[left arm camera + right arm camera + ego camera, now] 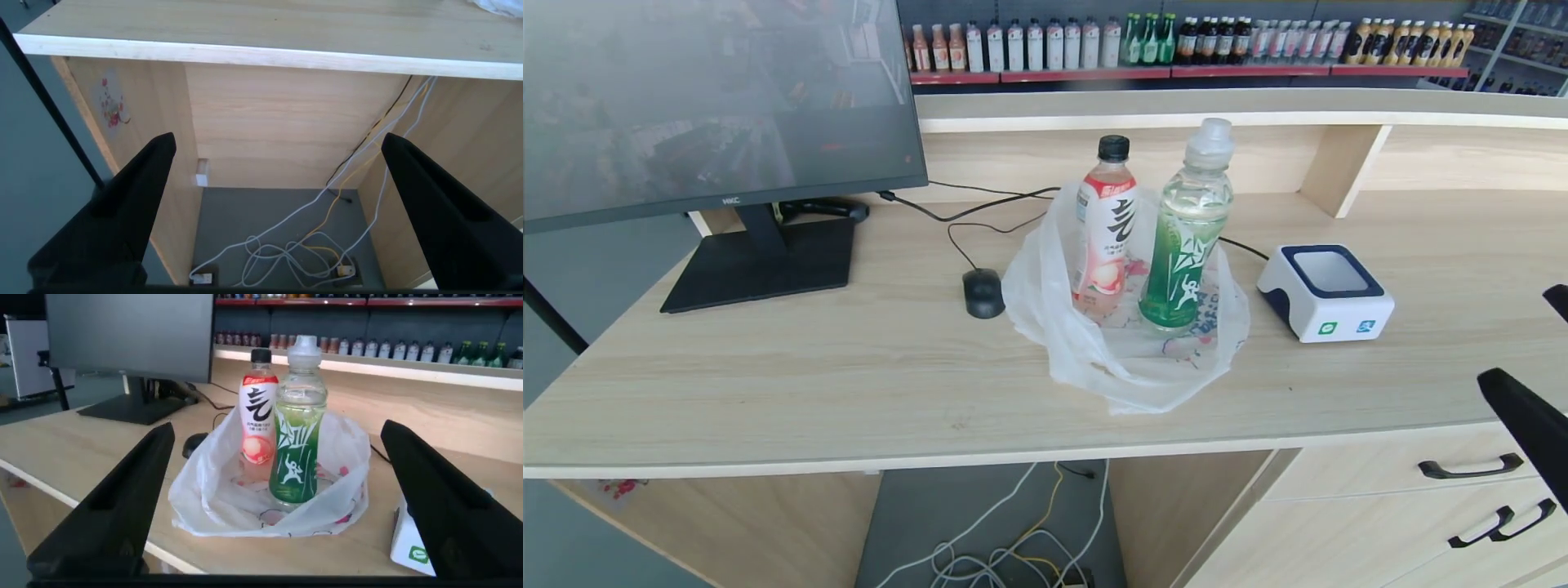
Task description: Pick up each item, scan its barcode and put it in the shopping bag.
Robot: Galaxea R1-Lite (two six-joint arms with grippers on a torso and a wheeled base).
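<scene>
A pink drink bottle (pixel 1104 237) with a black cap and a green bottle (pixel 1188 245) with a clear cap stand upright side by side inside the white shopping bag (pixel 1086 351), mid-counter. The white and blue barcode scanner (pixel 1325 292) sits just right of the bag. My right gripper (pixel 1523 336) hangs open at the counter's front right edge, with nothing between its fingers. From its wrist view the pink bottle (pixel 257 408), green bottle (pixel 299 425) and bag (pixel 221 506) lie ahead of the right gripper (pixel 278 429). My left gripper (pixel 279 139) is open and empty, below the counter's front edge (pixel 245 55).
A monitor (pixel 719 98) on its stand fills the back left, with a black mouse (pixel 983 292) and its cable left of the bag. A raised wooden ledge (pixel 1241 106) borders the back. Drawers with black handles (pixel 1470 469) sit under the right side; loose cables (pixel 302 245) lie below.
</scene>
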